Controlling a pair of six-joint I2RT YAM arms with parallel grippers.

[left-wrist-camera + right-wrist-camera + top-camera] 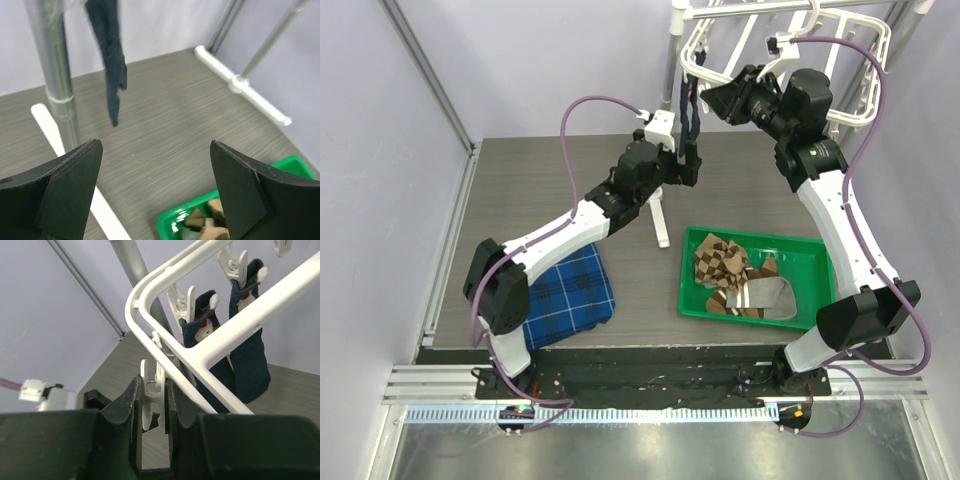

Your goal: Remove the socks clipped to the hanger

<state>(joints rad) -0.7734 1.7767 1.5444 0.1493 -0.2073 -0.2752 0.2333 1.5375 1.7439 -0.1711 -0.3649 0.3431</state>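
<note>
Navy socks [692, 110] hang plumb, cuffs up and toes down, from clips at the hanger's [280, 295] rounded corner. They are the only socks we see on the frame.

Left gripper [154, 147]: released, jaws wide apart, nothing between them. From its wrist view the sock tail lies ahead, above and to the left, apart from both fingers. The overhead view puts this gripper at the toe end, so it is the nearer one for a pull along the sock's length, which we judge is the coming move.

Right gripper [151, 382]: up at the frame corner and clenched on a white clip [149, 405]. The two navy cuffs sit in other clips, beyond it and to its right. We cannot tell whether the pinched clip carries any fabric, as its lower end is hidden.

In the way: the stand's metal pole [55, 75] rises just left of the sock from the left gripper's side, so a leftward swing risks a bump.

Below the left gripper and to its right, the green tray [790, 240] holds patterned socks [725, 265]. A plaid cloth [565, 290] lies well apart on the tabletop [550, 180], back by the left arm's base.
</note>
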